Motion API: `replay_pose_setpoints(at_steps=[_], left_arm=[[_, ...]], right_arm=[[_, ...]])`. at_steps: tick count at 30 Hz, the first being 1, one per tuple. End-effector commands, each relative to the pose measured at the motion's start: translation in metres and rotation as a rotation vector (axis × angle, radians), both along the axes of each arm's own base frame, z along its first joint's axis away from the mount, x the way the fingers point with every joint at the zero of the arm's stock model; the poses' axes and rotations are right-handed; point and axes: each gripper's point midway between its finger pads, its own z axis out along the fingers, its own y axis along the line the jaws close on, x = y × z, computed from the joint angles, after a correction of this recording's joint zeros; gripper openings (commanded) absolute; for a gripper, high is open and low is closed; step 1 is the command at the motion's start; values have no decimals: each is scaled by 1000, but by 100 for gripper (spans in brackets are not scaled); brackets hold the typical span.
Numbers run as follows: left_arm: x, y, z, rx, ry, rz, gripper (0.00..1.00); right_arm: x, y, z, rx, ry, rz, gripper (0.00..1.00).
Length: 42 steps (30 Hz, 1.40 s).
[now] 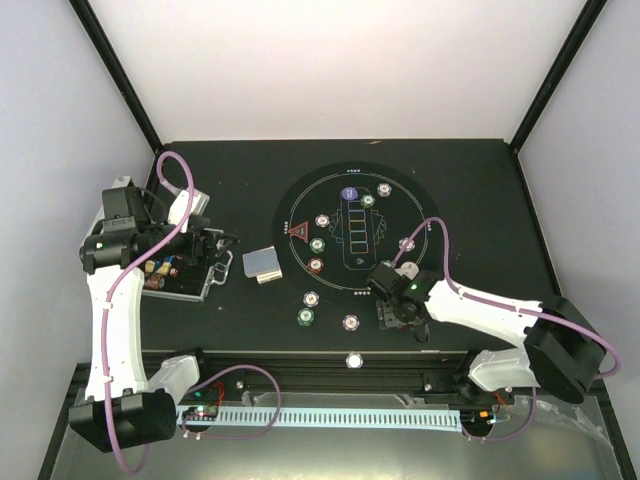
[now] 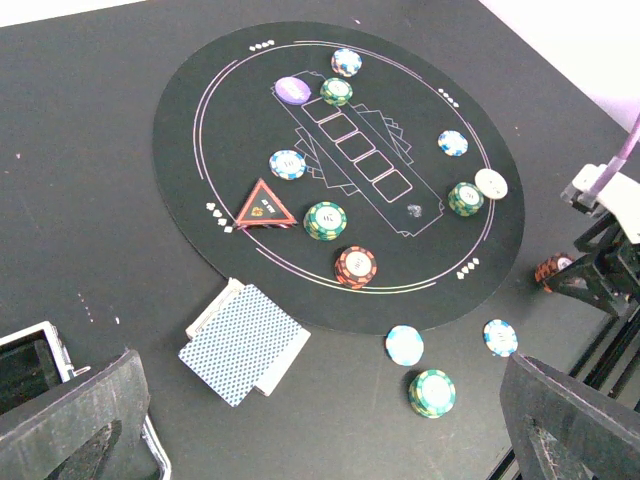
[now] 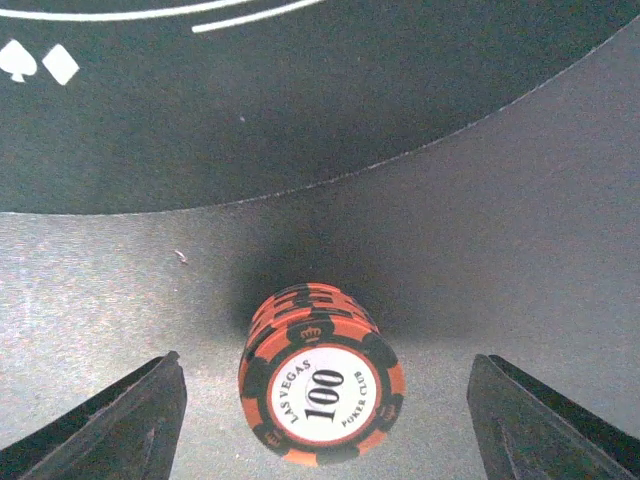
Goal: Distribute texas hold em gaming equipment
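The silver metal case (image 1: 190, 283) lies open at the left of the bench (image 1: 480, 200), partly hidden under the left arm. You can see small coloured pieces in its dark interior, but they are too small to identify. In the left wrist view only one corner of the case shows, cut off by the frame edge. The left tool (image 2: 320, 370) hovers by the case with its jaws spread wide, gripping nothing.

Just right of the case, the deck of playing cards (image 2: 243, 343) lies face down on bare bench at the rim of the round mat (image 2: 190, 130). Its patterned blue-grey backs are slightly fanned.

On the mat you find:
- the red triangle marker (image 2: 265, 205);
- the purple button disc (image 2: 293, 90);
- a green chip stack (image 2: 325, 220) and a red-brown chip stack (image 2: 355, 266);
- single pale chips;
- the white disc (image 2: 491, 183) at the right rim.

Another green stack (image 2: 432, 392) and two pale chips lie off the mat's near edge.

At the right, the right tool (image 3: 325, 365) points down with its jaws apart. The orange-red chip stack (image 3: 320, 385), its top face printed "LAS VEGAS 100 POKER CLUB", stands on bare bench just outside the mat. It sits between the fingers with a gap on each side. In the top view this stack is hidden by the tool.
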Motion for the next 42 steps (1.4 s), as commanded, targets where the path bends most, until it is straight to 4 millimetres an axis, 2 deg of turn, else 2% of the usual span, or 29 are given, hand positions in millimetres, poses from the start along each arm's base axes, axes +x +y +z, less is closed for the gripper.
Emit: replay_pose_setpoints(at_steps=[1, 15, 42], left_arm=[[-2, -3, 6, -15, -21, -20, 99], [2, -1, 5, -13, -17, -15, 99], [5, 1, 3, 0, -18, -6, 99]], right_arm=[[4, 3, -10, 11, -5, -18, 78], [16, -2, -19, 0, 3, -33, 64], [17, -3, -18, -3, 5, -32, 40]])
